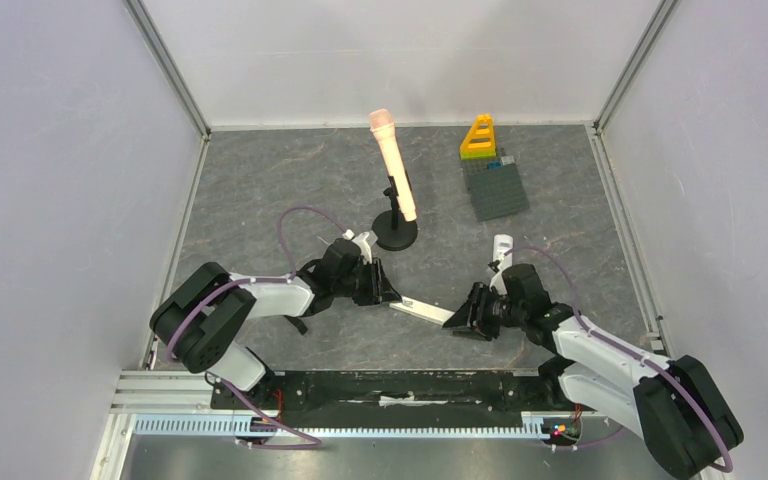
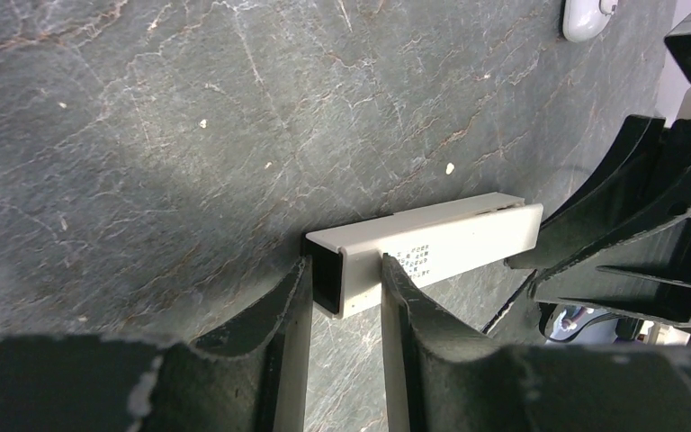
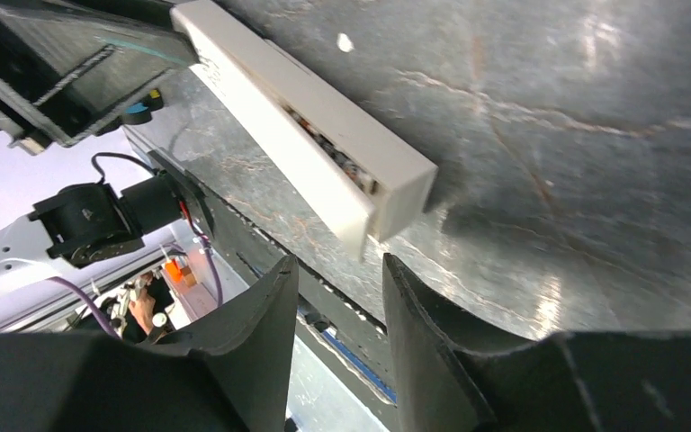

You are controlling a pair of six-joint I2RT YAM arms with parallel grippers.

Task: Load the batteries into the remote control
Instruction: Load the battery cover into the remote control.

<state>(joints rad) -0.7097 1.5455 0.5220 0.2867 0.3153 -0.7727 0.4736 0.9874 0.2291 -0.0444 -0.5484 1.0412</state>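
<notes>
Left wrist view: one remote (image 2: 441, 238), its end clamped between the left jaws; right jaws parted, holding nothing.

Non-task items on grey slate-patterned table (image 1: 250, 190).
Peach microphone-shaped prop (image 1: 392, 160) tilted on black round stand (image 1: 396, 234); yellow triangular block (image 1: 479, 137) at far edge of grey studded plate (image 1: 497, 190).

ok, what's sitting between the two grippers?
The white remote, seen in the top view. The left gripper grips one end, and the other end points at the open right gripper.
</notes>
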